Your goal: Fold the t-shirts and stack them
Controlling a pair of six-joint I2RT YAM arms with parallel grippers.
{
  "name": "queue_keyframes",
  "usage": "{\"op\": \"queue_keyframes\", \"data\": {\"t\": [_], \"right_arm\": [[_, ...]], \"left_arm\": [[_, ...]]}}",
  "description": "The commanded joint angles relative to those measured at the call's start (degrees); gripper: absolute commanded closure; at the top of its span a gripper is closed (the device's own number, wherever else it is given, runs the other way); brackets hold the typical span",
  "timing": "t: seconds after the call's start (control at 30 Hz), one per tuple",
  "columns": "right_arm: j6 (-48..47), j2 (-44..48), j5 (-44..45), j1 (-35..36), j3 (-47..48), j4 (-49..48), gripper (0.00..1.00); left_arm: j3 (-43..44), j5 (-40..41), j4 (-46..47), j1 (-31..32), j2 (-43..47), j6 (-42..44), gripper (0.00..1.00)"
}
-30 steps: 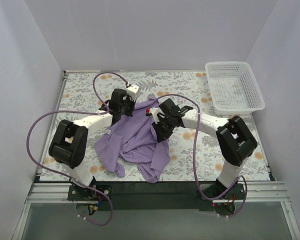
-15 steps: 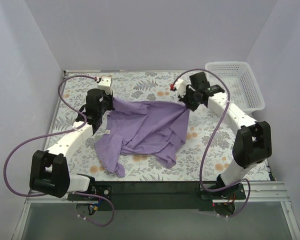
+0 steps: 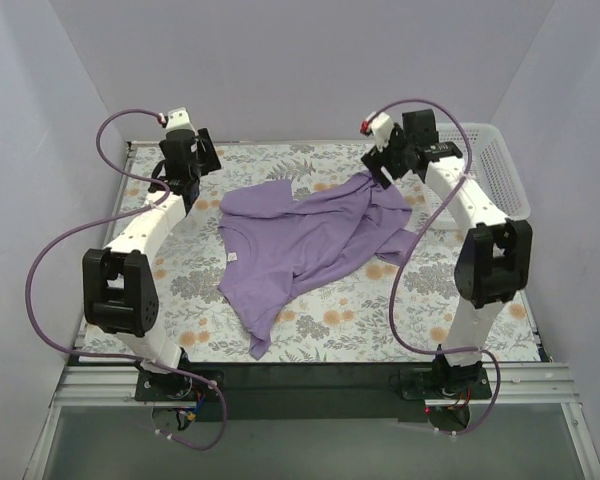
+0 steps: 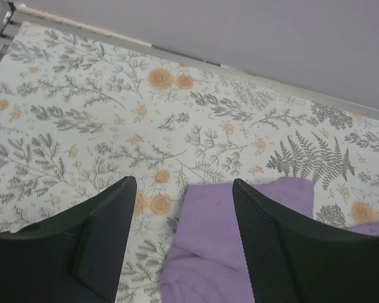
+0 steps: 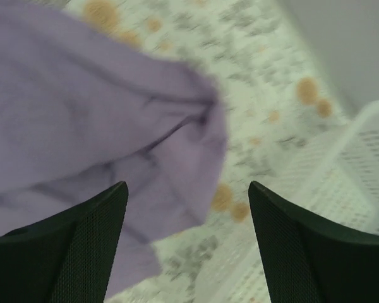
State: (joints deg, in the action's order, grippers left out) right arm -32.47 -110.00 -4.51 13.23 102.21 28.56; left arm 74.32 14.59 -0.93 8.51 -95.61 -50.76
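Across the middle of the floral table (image 3: 360,310), the lavender t-shirt (image 3: 310,240) is lying rumpled, while the left gripper (image 4: 183,184) and right gripper (image 5: 187,186) are hovering near its far corners, jaws apart, apparently gripping nothing.

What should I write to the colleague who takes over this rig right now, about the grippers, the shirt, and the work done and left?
Left gripper: open, empty, raised over the far left of the table, at the shirt's edge.
Right gripper: open, empty, above the shirt's far right part, next to the basket.
Shirt: the only one in view. It lies on the middle of the table, roughly spread, its right side bunched and lapped over itself.
Done: shirt laid out, not yet flat.
Left: smooth it, fold it, stack it. No neat fold is made yet.
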Motion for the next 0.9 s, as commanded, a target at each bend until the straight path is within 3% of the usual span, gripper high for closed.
{"op": "queue_keyframes", "data": {"t": [0.0, 0.07, 0.13, 0.2, 0.3, 0.4, 0.47, 0.6, 0.87], "right_arm": [[-9.68, 12.85, -23.74, 0.48, -14.11, 4.65, 0.16], [-22.42, 19.18, -31.31, 0.48, -25.49, 10.1, 0.16], [-33.42, 24.53, -32.14, 0.39, -32.92, 12.04, 0.18], [-39.48, 27.37, -31.26, -0.31, -40.73, 11.79, 0.18], [-42.23, 30.27, -30.39, -1.46, -44.63, 11.61, 0.2], [-37.0, 28.8, -26.52, -1.98, -44.04, 10.21, 0.22], [-32.42, 27.3, -21.89, -2.07, -43.77, 7.84, 0.28], [-23.1, 25.27, -14.83, -1.98, -47.45, -0.06, 0.29], [-20.09, 21.32, -11.22, -1.9, -47.29, -6.41, 0.28]], "left_arm": [[-0.03, 1.08, -8.02, -0.34, 5.34, -6.01, 0.38], [-4.25, -8.49, -11.28, -0.34, 10.59, -8.98, 0.28], [-13.73, -18.3, -12.95, -0.43, 17.43, -11.97, 0.2], [-20.68, -22.92, -14.79, -0.43, 21.59, -19.94, 0.19], [-30.8, -28.55, -19.36, -0.52, 27.83, -27.78, 0.22], [-37.75, -29.7, -23.49, -0.43, 32.58, -32.54, 0.23], [-39.25, -28.75, -27.97, -0.43, 34.52, -36.59, 0.23], [-38.91, -24.54, -34.66, -0.25, 34.44, -40.99, 0.23], [-41.36, -23.82, -37.39, 4.13, 28.29, -46.97, 0.25]]}}
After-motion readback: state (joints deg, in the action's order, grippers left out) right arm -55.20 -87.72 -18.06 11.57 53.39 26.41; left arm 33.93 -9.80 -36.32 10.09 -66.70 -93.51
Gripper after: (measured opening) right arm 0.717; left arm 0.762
